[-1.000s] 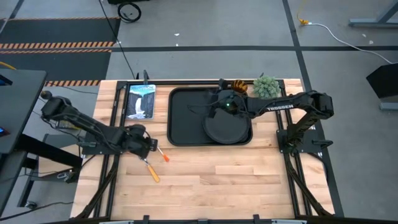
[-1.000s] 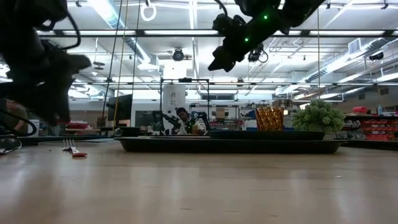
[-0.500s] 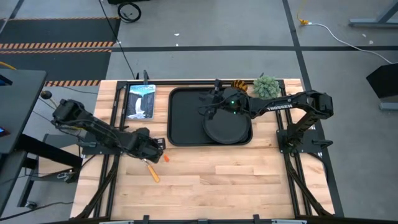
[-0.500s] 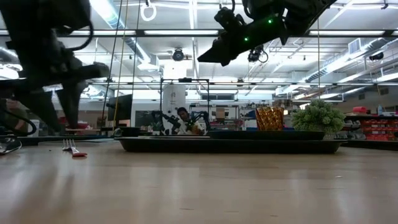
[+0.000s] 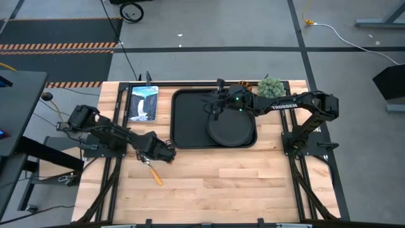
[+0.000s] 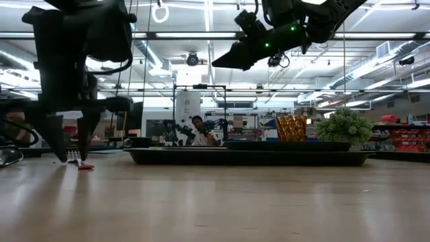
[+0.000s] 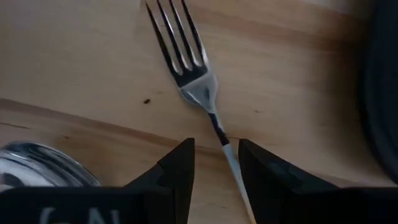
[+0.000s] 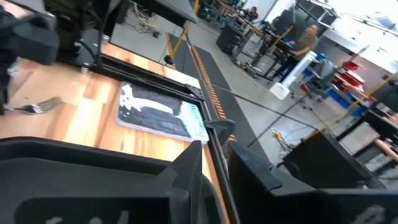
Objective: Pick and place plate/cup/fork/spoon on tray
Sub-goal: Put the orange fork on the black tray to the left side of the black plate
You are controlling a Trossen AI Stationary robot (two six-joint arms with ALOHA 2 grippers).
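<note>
The fork [image 7: 186, 56] lies flat on the table, and its tines and red handle end also show in the low view [image 6: 79, 163]. My left gripper [image 7: 216, 146] is open and low over it [image 5: 166, 154], one finger on each side of the fork's neck, not touching it. The spoon [image 5: 154, 175] lies just near of it, its bowl [image 7: 37, 165] beside my fingers. The plate [image 5: 231, 130] lies on the tray [image 5: 190, 120]. The cup [image 6: 291, 128] stands behind the tray's far edge. My right gripper [image 5: 216, 103] hangs high over the tray, empty, its fingers a little apart [image 8: 214, 168].
A small green plant [image 5: 271, 87] stands at the far edge, right of the cup. A picture book [image 5: 143, 102] lies left of the tray. Bare wood [image 5: 240, 183] fills the table's near half. People and workbenches show in the room beyond the table.
My left gripper has gone toward the table's right edge and down, and now stands with its fingers at the table astride the fork. My right gripper has drifted a little toward the left and far edges above the tray. The fork and spoon have not moved.
</note>
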